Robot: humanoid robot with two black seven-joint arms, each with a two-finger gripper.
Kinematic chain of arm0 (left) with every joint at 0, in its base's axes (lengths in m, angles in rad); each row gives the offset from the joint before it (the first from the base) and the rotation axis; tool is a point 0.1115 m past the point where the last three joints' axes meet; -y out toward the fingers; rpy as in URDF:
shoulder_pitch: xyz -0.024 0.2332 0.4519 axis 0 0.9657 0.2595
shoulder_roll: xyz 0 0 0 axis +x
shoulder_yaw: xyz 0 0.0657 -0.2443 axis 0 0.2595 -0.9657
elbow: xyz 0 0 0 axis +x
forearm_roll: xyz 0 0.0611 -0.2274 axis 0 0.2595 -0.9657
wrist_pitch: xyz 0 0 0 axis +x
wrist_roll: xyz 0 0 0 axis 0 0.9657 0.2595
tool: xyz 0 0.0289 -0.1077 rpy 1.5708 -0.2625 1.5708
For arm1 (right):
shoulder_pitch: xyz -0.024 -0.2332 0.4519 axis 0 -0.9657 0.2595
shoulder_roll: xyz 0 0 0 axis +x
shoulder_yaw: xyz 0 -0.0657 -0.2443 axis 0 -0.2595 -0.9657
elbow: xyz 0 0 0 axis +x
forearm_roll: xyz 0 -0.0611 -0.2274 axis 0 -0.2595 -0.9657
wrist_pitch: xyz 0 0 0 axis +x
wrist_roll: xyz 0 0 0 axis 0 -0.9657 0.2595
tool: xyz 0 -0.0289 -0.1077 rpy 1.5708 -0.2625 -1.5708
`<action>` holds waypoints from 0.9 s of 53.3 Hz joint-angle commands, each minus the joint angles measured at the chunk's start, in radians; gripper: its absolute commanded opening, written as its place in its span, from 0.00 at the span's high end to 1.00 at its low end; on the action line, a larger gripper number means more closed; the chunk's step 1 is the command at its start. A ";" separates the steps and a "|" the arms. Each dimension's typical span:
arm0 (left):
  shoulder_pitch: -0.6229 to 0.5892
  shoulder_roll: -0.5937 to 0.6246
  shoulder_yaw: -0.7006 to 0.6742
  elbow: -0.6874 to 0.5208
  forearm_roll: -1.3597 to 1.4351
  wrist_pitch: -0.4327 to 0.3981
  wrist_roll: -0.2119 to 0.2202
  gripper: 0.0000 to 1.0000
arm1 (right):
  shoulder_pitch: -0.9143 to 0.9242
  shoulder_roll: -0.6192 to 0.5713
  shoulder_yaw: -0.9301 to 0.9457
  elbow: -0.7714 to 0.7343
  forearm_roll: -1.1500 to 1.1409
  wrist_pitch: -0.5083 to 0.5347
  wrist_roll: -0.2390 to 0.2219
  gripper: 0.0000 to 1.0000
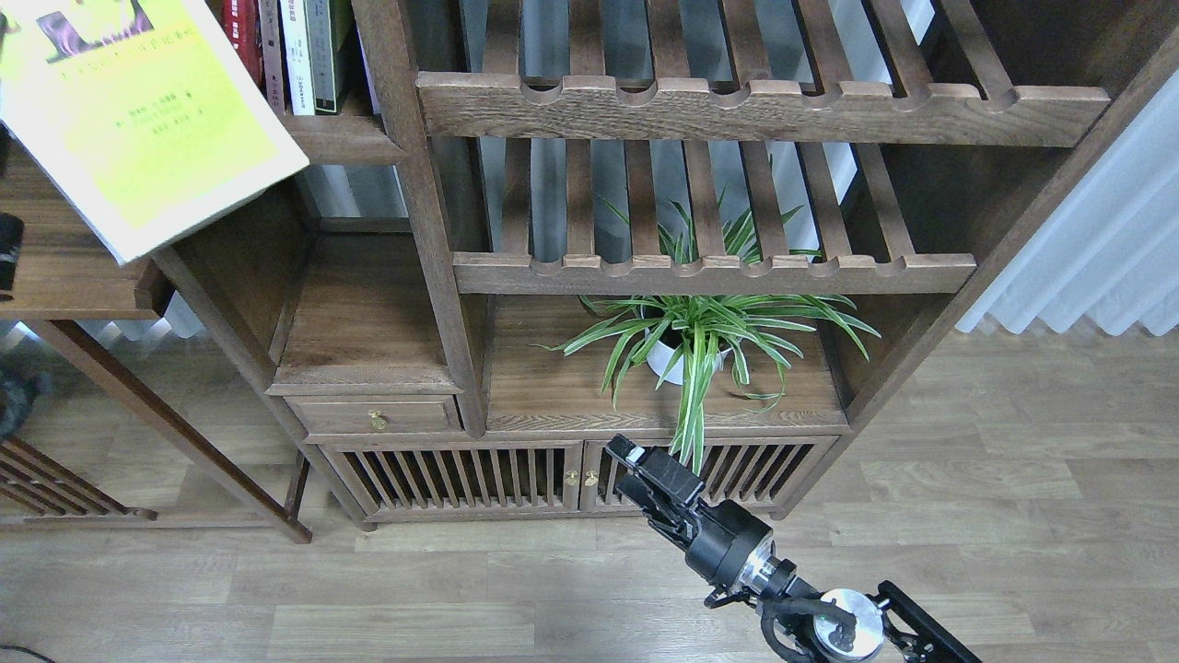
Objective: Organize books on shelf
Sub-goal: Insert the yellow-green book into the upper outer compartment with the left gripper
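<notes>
The yellow-green book with a white border (138,110) hangs tilted in the air at the top left, in front of the left end of the shelf (345,138), a solid dark-brown board with a rounded lip. A red book (247,32) stands upright on the shelf beside white and grey-green books (315,51). Only a dark part of my left arm (5,253) shows at the left edge; its fingers are cut off there, holding the book. My right gripper (631,465) is empty and low in front of the cabinet doors. Its dark fingers cannot be told apart.
Two slatted racks with scalloped rails (737,106) fill the upper right of the cabinet. A potted spider plant (695,341) stands on the board below them. A side table (64,276) is at the left. A drawer (373,414) and slatted doors are at the bottom.
</notes>
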 commanded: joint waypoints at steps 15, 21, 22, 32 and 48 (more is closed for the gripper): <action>-0.162 0.021 -0.056 0.059 0.154 0.000 0.128 0.96 | -0.011 0.000 0.000 0.006 -0.002 0.003 0.000 0.01; -0.227 0.021 -0.056 0.063 0.215 0.000 0.163 0.96 | -0.017 0.000 0.000 0.008 -0.003 0.003 0.000 0.01; -0.238 0.021 -0.056 0.068 0.226 0.000 0.169 0.96 | -0.018 0.000 0.000 0.009 -0.002 0.003 0.000 0.01; -0.285 0.046 -0.082 0.091 0.300 0.000 0.227 0.96 | -0.024 0.000 0.001 0.014 -0.002 0.008 0.000 0.01; -0.376 0.182 -0.068 0.138 0.329 0.000 0.240 0.95 | -0.029 0.000 0.008 0.018 -0.002 0.009 0.000 0.01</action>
